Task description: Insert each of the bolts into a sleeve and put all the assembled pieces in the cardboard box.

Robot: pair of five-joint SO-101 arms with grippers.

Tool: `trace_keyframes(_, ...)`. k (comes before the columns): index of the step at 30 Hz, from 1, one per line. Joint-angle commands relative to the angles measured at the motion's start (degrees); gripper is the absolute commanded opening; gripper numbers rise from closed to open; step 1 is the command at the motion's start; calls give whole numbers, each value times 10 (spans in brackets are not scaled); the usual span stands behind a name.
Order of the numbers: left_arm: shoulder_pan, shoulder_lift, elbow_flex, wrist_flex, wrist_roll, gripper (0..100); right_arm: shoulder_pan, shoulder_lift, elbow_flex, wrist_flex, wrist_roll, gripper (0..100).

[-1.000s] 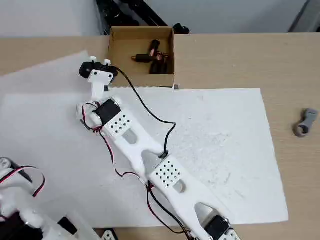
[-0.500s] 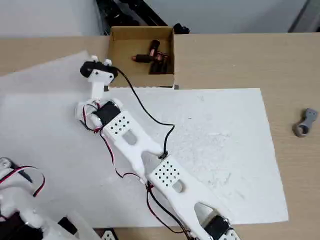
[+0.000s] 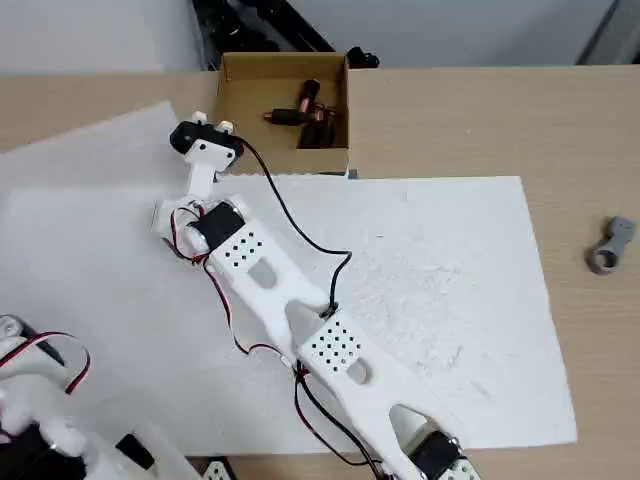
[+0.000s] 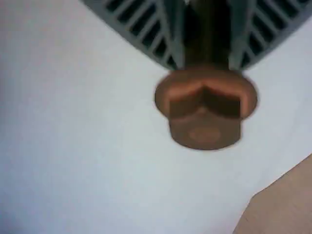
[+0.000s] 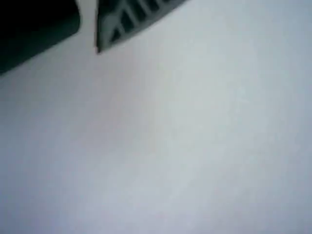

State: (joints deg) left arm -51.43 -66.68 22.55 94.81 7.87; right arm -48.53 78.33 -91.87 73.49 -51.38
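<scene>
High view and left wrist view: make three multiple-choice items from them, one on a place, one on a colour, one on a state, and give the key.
1. Where does the cardboard box stand relative to the white paper?
A. On its middle
B. Beyond its far edge, on the table
C. Off its near edge

2. What colour is the head of the bolt?
A. Green
B. White
C. Copper

3. How is the left pincer?
A. Shut on the bolt
B. Open and empty
C. Shut on a corner of the paper

Key:
1 B, the box sits on bare wood past the paper's far edge.
2 C, the hex head shows copper against the paper.
3 A, the fingers press the bolt's shaft from both sides.
</scene>
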Motion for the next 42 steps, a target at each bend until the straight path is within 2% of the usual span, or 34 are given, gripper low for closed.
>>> trace_keyframes(1,-1,-4,-2,3,-4,6,15,-2,-41,15,-4,216)
trace_keyframes(9,-1,-4,-2,3,-4,6,15,-3,-41,57,0,109)
trace_keyframes(15,-2,-4,-2,3,-4,6,13,-3,-41,59,24,106)
trace_keyframes(22,-2,-4,-2,3,-4,6,18,-35,-44,130,29,104)
trace_keyframes(34,-1,-4,-2,3,-4,6,21,-153,-44,187,126,104)
trace_keyframes(42,-2,-4,-2,3,-4,6,20,-175,-41,192,126,109)
